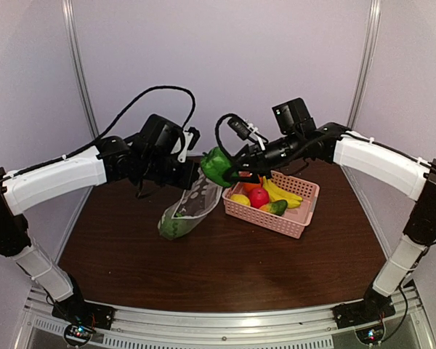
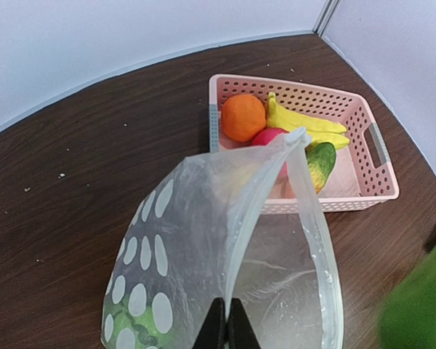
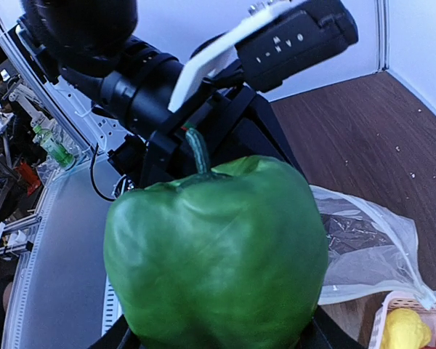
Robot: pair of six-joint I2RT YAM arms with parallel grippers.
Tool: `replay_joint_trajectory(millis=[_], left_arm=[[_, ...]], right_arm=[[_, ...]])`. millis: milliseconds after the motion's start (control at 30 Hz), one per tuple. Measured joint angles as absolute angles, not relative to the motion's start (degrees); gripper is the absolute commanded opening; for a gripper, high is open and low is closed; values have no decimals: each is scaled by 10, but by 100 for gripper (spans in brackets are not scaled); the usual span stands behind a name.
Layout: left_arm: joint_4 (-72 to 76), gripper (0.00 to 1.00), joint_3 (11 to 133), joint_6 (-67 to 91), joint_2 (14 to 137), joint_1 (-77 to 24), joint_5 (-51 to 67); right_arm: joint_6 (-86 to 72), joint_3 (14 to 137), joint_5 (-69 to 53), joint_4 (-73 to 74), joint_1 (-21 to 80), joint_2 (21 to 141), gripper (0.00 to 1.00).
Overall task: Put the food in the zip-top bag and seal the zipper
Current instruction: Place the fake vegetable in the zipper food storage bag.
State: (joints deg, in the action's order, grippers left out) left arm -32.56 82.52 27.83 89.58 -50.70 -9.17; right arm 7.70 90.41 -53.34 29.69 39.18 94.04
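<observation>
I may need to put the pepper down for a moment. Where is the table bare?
Bare: the wide part of the table on the robot's side of the zip-top bag and pink basket; also left of the bag. Crowded: the gap between bag and basket, where the green pepper hangs.

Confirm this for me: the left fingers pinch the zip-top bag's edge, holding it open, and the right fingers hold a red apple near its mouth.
Wrong in one respect: the right fingers hold a green bell pepper, not a red apple, as the right wrist view shows. The red apple lies in the pink basket. The left fingers do pinch the edge of the zip-top bag, holding it open.
</observation>
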Motion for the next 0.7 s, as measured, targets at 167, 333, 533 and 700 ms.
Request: replay_joint_trajectory(millis=[167,333,533,700], left_arm=[[-323,0,825,300,896,-499,-88],[-304,0,820,348,892,-488,-79],[-268,0,776,407,859,-484,-74],[-256,0,762,426,835,-485,-79]], right_arm=[[17,908,-544,248,402,991,49],[-46,907,-557,187,405,1011,49],[-90,900,-545,152,409,1025,50],[-91,895,-497,169,409,1028,50]])
